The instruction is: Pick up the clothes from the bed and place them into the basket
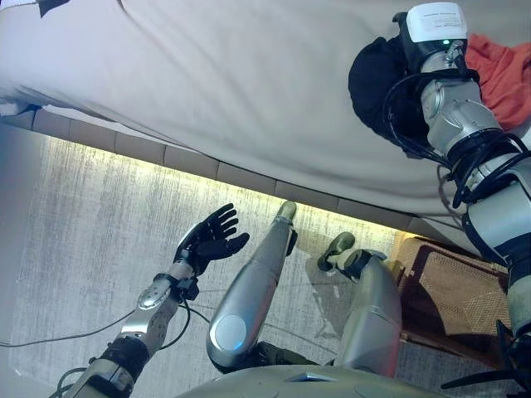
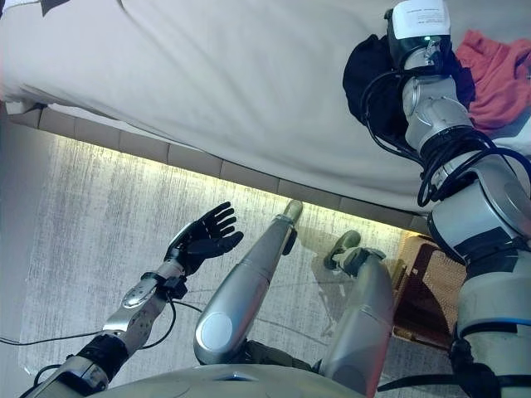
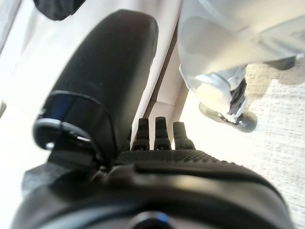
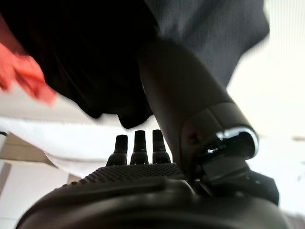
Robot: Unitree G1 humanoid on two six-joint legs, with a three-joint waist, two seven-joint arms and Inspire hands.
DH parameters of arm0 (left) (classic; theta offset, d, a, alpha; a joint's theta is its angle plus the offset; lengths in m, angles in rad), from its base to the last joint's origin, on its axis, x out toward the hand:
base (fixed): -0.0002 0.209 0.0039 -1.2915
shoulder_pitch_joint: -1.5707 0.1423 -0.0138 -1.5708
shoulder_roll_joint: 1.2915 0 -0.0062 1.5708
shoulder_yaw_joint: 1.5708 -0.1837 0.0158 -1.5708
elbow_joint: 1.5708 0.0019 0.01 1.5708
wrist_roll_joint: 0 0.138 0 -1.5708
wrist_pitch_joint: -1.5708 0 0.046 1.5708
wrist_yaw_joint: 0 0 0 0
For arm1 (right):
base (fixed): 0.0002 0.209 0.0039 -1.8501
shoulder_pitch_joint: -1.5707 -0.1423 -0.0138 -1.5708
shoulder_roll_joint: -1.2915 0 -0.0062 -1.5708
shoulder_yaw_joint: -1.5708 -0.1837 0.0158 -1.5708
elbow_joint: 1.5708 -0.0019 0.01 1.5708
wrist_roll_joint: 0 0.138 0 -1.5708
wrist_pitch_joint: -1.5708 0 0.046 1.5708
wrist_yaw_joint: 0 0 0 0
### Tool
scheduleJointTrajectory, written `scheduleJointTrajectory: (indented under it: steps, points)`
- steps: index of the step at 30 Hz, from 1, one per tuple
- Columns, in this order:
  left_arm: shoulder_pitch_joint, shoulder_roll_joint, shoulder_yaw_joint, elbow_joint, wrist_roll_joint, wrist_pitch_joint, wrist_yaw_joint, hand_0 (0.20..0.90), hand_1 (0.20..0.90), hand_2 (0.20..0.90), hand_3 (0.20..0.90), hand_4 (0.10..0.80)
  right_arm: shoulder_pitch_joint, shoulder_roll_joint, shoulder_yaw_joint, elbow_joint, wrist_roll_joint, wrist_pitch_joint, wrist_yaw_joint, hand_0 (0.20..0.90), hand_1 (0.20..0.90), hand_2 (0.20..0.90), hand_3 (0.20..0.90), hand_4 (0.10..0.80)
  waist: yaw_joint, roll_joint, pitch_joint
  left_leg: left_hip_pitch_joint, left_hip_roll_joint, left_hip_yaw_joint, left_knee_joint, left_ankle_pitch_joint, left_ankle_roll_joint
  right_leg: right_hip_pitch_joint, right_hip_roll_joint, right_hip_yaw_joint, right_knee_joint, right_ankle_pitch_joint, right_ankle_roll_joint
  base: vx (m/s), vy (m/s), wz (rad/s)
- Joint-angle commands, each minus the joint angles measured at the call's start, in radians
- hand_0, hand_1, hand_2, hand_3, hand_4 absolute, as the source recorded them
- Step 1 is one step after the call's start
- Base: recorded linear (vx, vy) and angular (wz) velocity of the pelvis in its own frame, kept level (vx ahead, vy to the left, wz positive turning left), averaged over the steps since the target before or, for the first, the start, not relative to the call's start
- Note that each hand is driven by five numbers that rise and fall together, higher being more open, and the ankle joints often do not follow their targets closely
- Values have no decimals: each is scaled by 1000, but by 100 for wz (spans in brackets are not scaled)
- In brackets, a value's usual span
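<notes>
We are at the start of the job: nothing shows in the basket (image 1: pixel 452 303) yet, and both garments lie on the bed (image 1: pixel 249 83). The black garment (image 1: pixel 377 79) sits bunched near the bed's front edge, toward its right end, and the red garment (image 2: pixel 498 70) lies just beside it, further right and partly touching it.

Our right hand (image 4: pixel 143 148) reaches over the black garment. In the right wrist view its fingers (image 4: pixel 138 143) point straight toward the dark cloth with the thumb standing out beside them, so we read the hand as wide and holding nothing; whether the fingertips already touch the cloth we cannot tell.

Our left hand (image 1: pixel 211 236) hangs over the floor in front of the bed, well apart from both garments, fingers spread and relaxed, empty.

The wicker basket stands on the floor below the bed's front edge at the right, beneath our right arm.

By our judgement the whole task remains: grasp the black garment, carry it down to the basket, then do the same with the red one.

No readable writing shows on the clothes, bed or basket.
</notes>
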Motion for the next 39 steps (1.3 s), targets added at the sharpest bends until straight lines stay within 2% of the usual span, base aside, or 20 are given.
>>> scheduleJointTrajectory:
  steps: [1, 4, 10, 11, 12, 20, 24, 28, 31, 35, 36, 39]
  points:
    - [54, 55, 59, -123, -57, -106, -32, 900, 900, 900, 900, 800, -106, -38, 80, 57, -40, 98, 78, 900, 900, 900, 900, 800, 25, 42, -26, -46, -27, 49, 134, -128, 81, 11, 79, -12, 17, -17, 1, -68, -28, 16]
    - [57, 67, 61, -139, -53, -114, -20, 900, 900, 900, 900, 800, -119, -43, 94, 114, -3, 144, 155, 900, 900, 900, 900, 800, 36, 41, -26, -76, -30, 41, 140, -124, 84, -16, 84, -21, 23, -16, -3, -67, -55, 8]
    - [66, 78, 84, -130, -43, -122, -29, 900, 900, 900, 900, 800, -103, -56, 70, 155, 98, 98, 223, 900, 900, 900, 900, 800, 37, 27, -26, -76, -24, 34, 135, -117, 77, -10, 98, -35, 7, -6, -8, -34, -38, -9]
    - [72, 79, 89, -133, -41, -120, -27, 900, 900, 900, 900, 800, -88, -61, 56, 150, 116, 82, 214, 439, 439, 439, 362, 262, 34, 22, -26, -61, -21, 33, 128, -114, 73, 8, 105, -34, -7, -2, -7, -4, -12, 59]
    - [73, 78, 91, -132, -39, -121, -29, 900, 900, 900, 900, 800, -82, -63, 46, 149, 127, 74, 210, 300, 300, 300, 200, 100, 33, 18, -26, -49, -19, 32, 121, -109, 71, 22, 109, -35, -19, 0, -6, -1, -18, 61]
    - [78, 76, 89, -124, -5, -120, -19, 900, 900, 900, 900, 800, -49, -74, -14, 134, 152, 13, 102, 300, 300, 300, 200, 100, 22, -5, -26, 89, -9, 32, 53, -65, 53, 179, 119, -46, -110, 10, -1, 14, -8, -3]
    - [83, 63, 79, -120, 10, -114, -16, 900, 900, 900, 900, 800, -50, -83, -65, 109, 236, -10, 9, 300, 300, 300, 200, 100, 14, -8, -26, 173, -7, 35, 15, -59, 49, 263, 117, -41, -150, 11, -2, 37, 24, -11]
    - [84, 38, 80, -107, 41, -98, -7, 900, 900, 900, 900, 800, -30, -102, -130, 67, 339, -86, -41, 300, 300, 300, 200, 100, 0, -13, -27, 281, 1, 33, -41, -54, 43, 366, 119, -30, -202, 8, -7, 56, 34, -8]
    - [89, 25, 83, -98, 58, -84, -2, 900, 900, 900, 900, 800, 1, -113, -171, 30, 403, -117, -55, 300, 300, 300, 200, 100, -9, -21, -54, 335, 10, 30, -84, -55, 40, 419, 120, -26, -244, 12, -4, 110, 29, -9]
    - [83, -1, 89, -67, 93, -46, 23, 900, 900, 900, 900, 800, 80, -138, -270, -41, 564, -181, -62, 300, 300, 300, 200, 100, -37, -55, -129, 480, 43, 33, -229, -48, 28, 567, 131, -15, -393, 35, 5, 167, 7, -21]
    - [78, -5, 88, -57, 100, -42, 26, 900, 900, 900, 900, 800, 93, -143, -291, -47, 603, -197, -63, 300, 300, 300, 200, 100, -46, -61, -147, 500, 47, 33, -273, -18, 28, 589, 132, -23, -437, 64, 2, 106, 8, -25]
    - [69, -15, 88, -30, 117, -23, 41, 900, 900, 900, 900, 800, 134, -156, -346, -66, 669, -231, -40, 300, 300, 300, 200, 100, -68, -80, -196, 589, 61, 38, -360, -9, 24, 675, 142, -10, -528, 83, 12, 154, -6, -18]
